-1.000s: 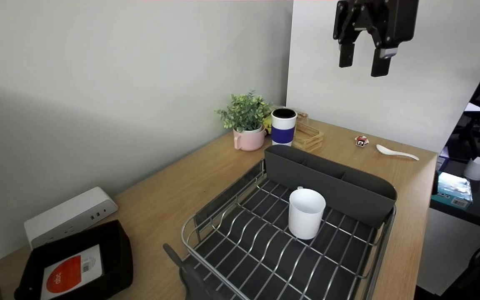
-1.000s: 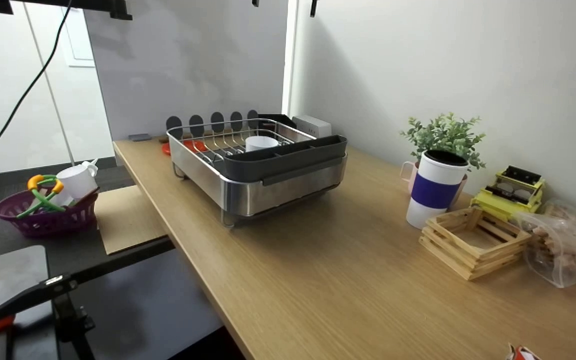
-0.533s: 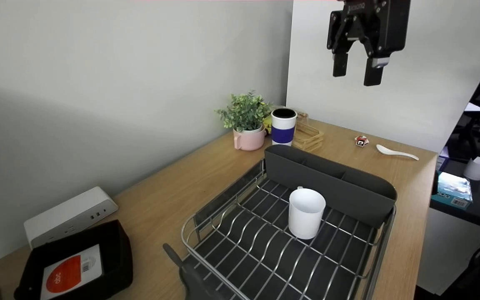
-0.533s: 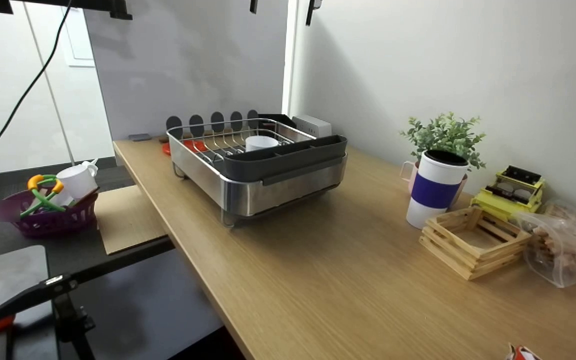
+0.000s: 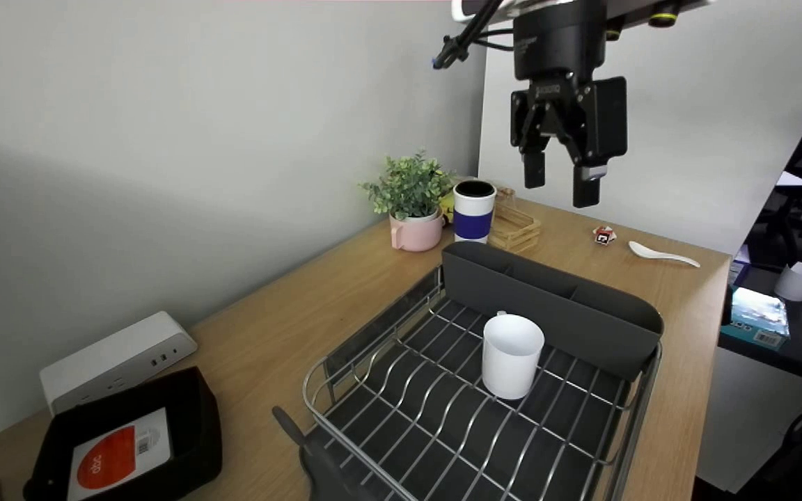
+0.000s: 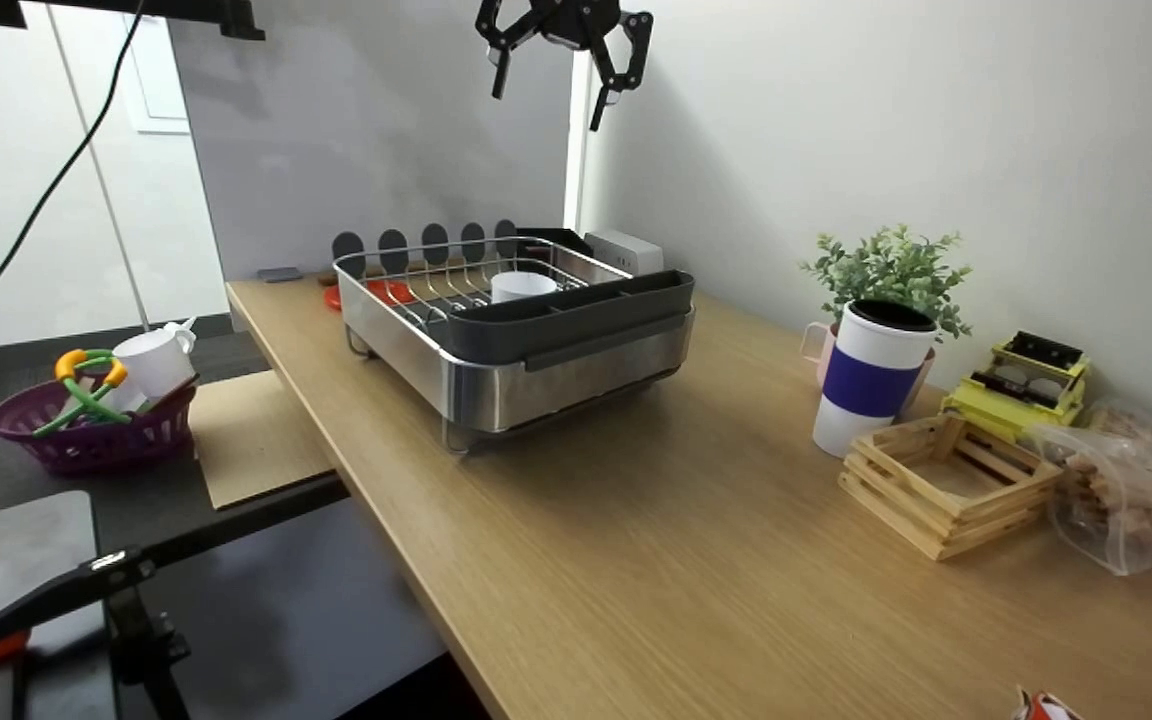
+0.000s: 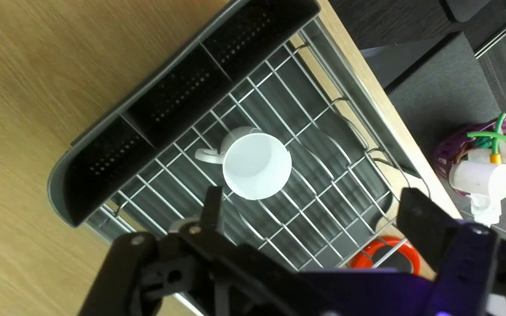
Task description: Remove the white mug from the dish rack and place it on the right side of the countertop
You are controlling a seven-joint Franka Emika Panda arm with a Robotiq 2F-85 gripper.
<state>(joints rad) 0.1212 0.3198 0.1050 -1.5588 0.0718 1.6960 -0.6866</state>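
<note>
The white mug stands upright on the wire grid of the dish rack, close to its dark grey cutlery holder. Only the mug's upper part shows in an exterior view, over the holder. From above, in the wrist view, I look into the mug; its handle points toward the holder. My gripper hangs well above the rack, open and pointing down, with nothing between its fingers. It is also in an exterior view, where my gripper is high over the rack. The countertop extends beyond the rack.
Beside the rack are a tumbler, a potted plant, a wooden crate and a white spoon. A black tray and white power box stand near the wall. Off the counter is a purple basket.
My gripper has come down and, in an exterior view, shifted left toward the space over the rack. It has stayed open. The mug and rack have not moved.
</note>
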